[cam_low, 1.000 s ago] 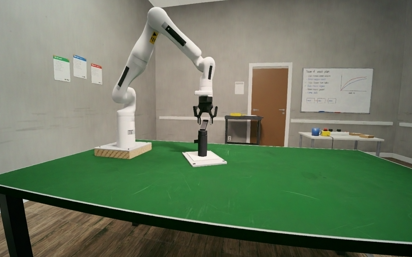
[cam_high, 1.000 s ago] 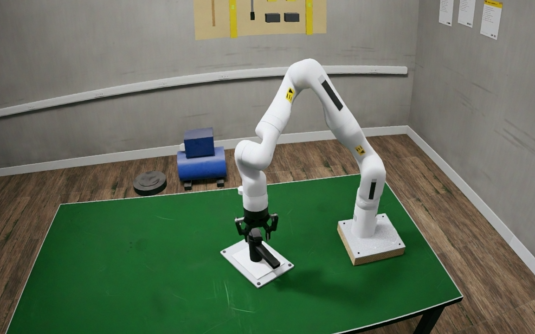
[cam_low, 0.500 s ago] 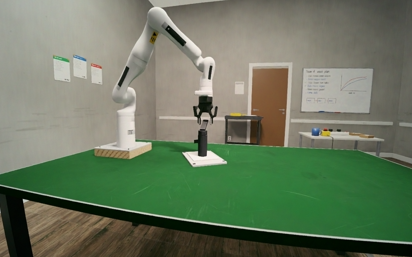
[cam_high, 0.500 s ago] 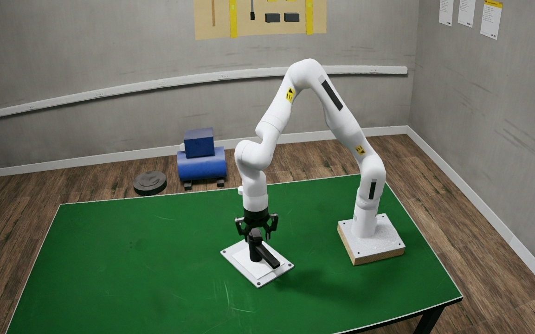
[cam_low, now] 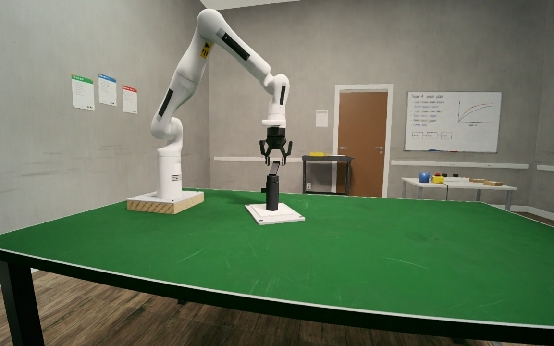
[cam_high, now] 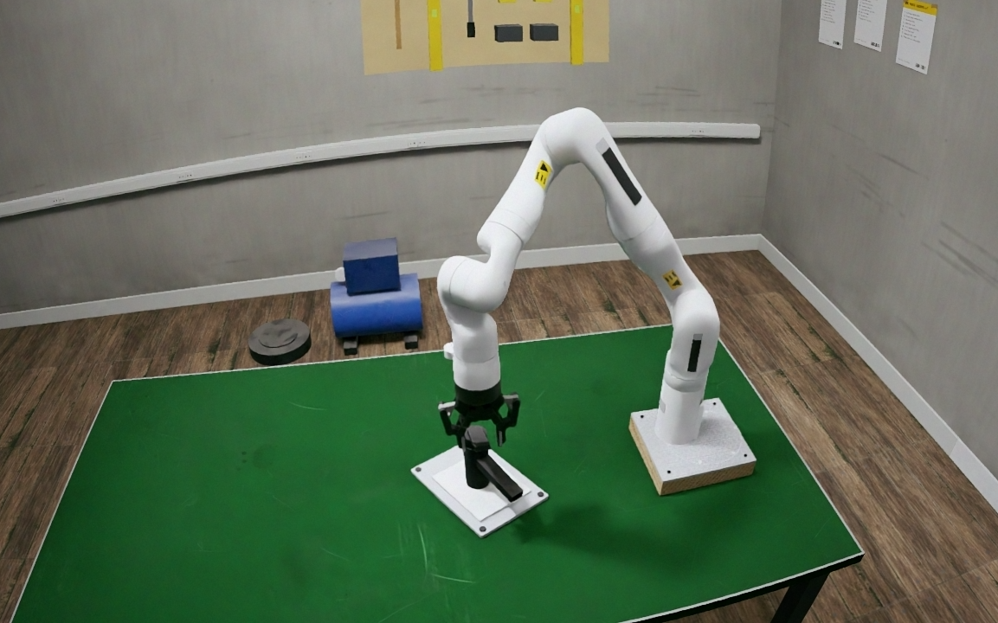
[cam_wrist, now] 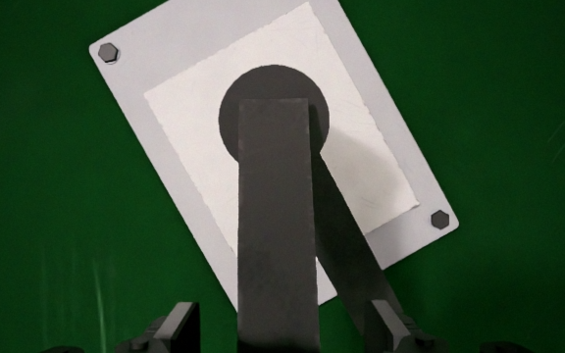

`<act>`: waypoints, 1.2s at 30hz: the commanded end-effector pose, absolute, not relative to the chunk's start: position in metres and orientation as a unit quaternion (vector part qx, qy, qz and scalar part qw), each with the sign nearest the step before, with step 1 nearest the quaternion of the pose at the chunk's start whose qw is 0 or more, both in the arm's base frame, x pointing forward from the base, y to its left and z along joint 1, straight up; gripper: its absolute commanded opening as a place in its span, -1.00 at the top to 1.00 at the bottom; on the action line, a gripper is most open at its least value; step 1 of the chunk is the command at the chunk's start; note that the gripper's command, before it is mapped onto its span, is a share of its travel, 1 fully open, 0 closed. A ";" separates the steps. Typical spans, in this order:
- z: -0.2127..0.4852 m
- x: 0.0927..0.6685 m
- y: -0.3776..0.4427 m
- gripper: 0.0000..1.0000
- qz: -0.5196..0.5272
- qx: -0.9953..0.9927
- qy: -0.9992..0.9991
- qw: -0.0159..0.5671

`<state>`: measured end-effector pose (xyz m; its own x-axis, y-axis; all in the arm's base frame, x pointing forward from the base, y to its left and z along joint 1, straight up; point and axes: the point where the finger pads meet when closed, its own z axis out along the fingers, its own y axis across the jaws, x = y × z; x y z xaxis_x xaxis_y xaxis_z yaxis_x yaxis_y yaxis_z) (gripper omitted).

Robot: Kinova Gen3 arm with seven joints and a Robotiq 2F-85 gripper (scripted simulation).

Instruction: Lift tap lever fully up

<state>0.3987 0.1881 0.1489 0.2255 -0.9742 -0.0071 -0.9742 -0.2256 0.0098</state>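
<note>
Gripper: your gripper [cam_low: 275, 162] hangs pointing straight down over the tap, its jaws partly open with nothing clamped between them.
Fingers: in the wrist view you see one finger [cam_wrist: 180, 325] on each side of the lever, both standing off from its flanks with green showing in the gaps.
Tap: the black tap [cam_high: 476, 465] stands upright on a white base plate [cam_high: 434, 478], near the middle of the green table [cam_low: 356, 240].
Lever: the lever [cam_low: 274, 168] rises from the top of the tap body, tilted rather than fully upright; its upper end reaches just up to your fingertips. From the wrist camera it fills the centre as a long dark bar [cam_wrist: 275, 221].
Spout: the spout [cam_high: 504, 476] sticks out low from the body, pointing over the plate's near right edge.
Contact: you cannot tell from these views whether either finger touches the lever; the side gaps suggest not.
Plate: it lies flat on the table, turned at an angle to the table's edges, with dark bolts [cam_wrist: 108, 52] at its corners.
Arm: your arm [cam_high: 564, 147] arches up from its wooden-edged pedestal [cam_high: 735, 457] on the table and comes down vertically at the wrist.
</note>
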 end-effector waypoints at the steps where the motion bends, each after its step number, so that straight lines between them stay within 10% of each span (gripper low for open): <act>1: 0.158 0.401 0.188 -0.35 -0.003 0.782 -0.623 -0.002; 34: 0.211 0.401 0.188 -0.35 -0.003 0.782 -0.623 -0.002; 35: 0.211 0.401 0.188 0.80 -0.003 0.782 -0.623 -0.002; 36: 0.211 0.401 0.188 0.80 -0.003 0.782 -0.623 -0.002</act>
